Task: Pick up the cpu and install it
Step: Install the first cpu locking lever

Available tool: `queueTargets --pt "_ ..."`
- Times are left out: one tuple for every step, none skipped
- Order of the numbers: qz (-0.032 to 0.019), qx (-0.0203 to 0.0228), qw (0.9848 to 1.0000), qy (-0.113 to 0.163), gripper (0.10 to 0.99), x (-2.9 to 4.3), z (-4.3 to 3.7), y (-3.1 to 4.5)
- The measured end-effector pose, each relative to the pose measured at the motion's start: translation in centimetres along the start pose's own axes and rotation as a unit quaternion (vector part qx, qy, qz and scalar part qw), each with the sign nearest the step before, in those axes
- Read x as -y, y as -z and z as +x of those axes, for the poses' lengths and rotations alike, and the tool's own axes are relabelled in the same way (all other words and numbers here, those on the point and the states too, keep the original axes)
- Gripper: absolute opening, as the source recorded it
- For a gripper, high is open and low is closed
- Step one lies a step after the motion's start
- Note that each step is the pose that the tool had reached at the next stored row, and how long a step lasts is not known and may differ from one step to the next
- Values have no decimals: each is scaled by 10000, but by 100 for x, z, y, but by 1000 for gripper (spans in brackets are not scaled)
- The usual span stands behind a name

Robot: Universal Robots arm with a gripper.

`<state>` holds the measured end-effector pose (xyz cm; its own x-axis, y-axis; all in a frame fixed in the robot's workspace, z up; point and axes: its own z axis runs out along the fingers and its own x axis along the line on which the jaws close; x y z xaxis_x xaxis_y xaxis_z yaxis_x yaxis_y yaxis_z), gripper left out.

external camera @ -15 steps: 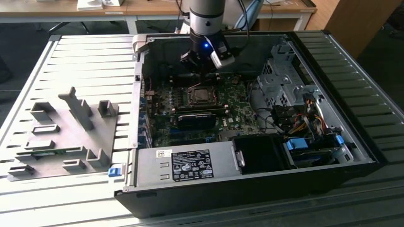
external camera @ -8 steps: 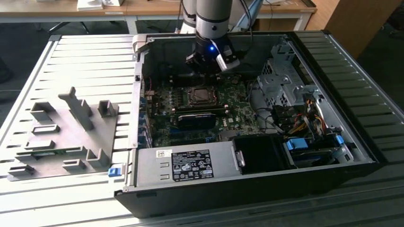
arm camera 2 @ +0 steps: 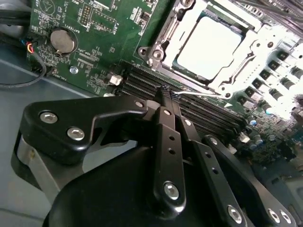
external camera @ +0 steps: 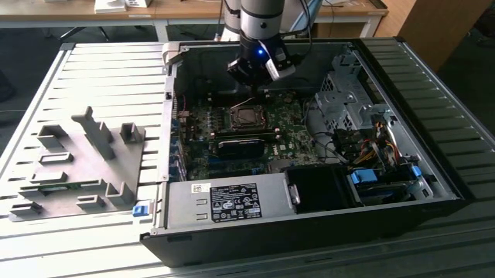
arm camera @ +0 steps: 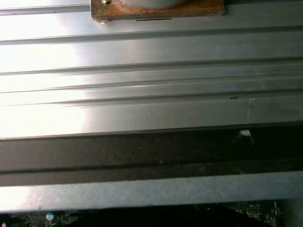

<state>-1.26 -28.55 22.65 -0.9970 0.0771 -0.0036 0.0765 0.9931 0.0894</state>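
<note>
Already the cpu [arm camera 2: 213, 45] lay seated in its socket frame [arm camera 2: 246, 56], while the hand [arm camera 2: 166, 97], fingers pressed together and empty, hovered above the motherboard [arm camera 2: 94, 52].

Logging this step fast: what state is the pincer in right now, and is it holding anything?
Pincer: shut, holding nothing, above the motherboard; the cpu sits in its socket.
</note>
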Motion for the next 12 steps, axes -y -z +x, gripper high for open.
queueTargets --pt "2 1 10000 0 106 11 8 14" --pt "4 3 10000 0 106 27 20 35" --pt "8 5 10000 0 106 49 35 62" --pt "12 7 10000 0 106 75 54 96" --pt "16 11 10000 0 106 106 77 137" --pt "23 14 10000 0 106 142 103 184" --pt "30 17 10000 1 106 182 133 238" --pt "37 22 10000 1 106 230 170 304" --pt "46 27 10000 2 106 279 209 372" --pt "55 31 10000 3 106 331 251 447" --pt "66 37 10000 3 106 386 296 529" --pt "76 43 10000 3 106 444 346 616"
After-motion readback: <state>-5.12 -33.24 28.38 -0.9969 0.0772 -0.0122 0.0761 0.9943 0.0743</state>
